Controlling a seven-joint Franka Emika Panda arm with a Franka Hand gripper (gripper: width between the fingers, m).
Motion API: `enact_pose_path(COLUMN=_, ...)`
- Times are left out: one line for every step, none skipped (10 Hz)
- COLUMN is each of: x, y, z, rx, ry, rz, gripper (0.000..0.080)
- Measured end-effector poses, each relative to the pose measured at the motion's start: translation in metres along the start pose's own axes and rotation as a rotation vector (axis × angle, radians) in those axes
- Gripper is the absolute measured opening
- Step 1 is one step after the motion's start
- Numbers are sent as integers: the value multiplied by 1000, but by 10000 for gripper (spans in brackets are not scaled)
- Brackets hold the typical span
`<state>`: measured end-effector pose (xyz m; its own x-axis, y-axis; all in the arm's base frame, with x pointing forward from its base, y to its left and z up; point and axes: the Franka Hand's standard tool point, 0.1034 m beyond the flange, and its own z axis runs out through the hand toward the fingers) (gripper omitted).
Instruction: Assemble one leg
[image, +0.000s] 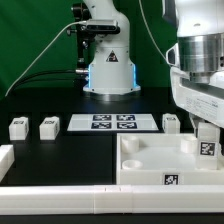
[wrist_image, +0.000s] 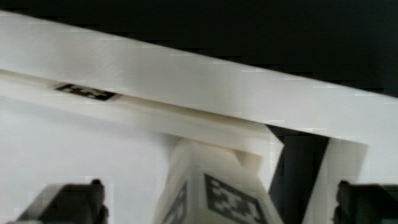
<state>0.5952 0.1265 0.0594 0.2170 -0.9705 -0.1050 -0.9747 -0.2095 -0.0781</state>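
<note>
One leg (image: 207, 143), a small white block with a black-and-white tag, stands upright at the tray-like white piece's (image: 145, 158) corner on the exterior view's right. My gripper (image: 204, 130) hangs right over it. In the wrist view the leg (wrist_image: 222, 190) is between my two dark fingers (wrist_image: 75, 202), with a gap on each side, so the gripper (wrist_image: 217, 208) is open and not touching it. Three more legs lie on the black table: two on the exterior view's left (image: 17, 127) (image: 48, 126) and one behind the tray (image: 171, 122).
The marker board (image: 112, 122) lies flat at mid table. The robot base (image: 108, 70) stands behind it. A white rail (image: 60, 197) runs along the front edge, and a white block (image: 5, 160) sits at the exterior view's left.
</note>
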Motion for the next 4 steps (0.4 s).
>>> enact_pose_path(x=-2, y=0, z=0, rx=0, ry=0, rz=-3, gripper=648)
enact_pose_path(x=-4, y=-1, z=0, rx=0, ry=-1, rz=-5, gripper=648)
enact_pose_path(x=-3, y=0, z=1, rx=-1, ry=0, rz=-6, gripper=648)
enact_pose_path(x=-3, y=0, z=1, rx=-1, ry=0, rz=-6, gripper=648)
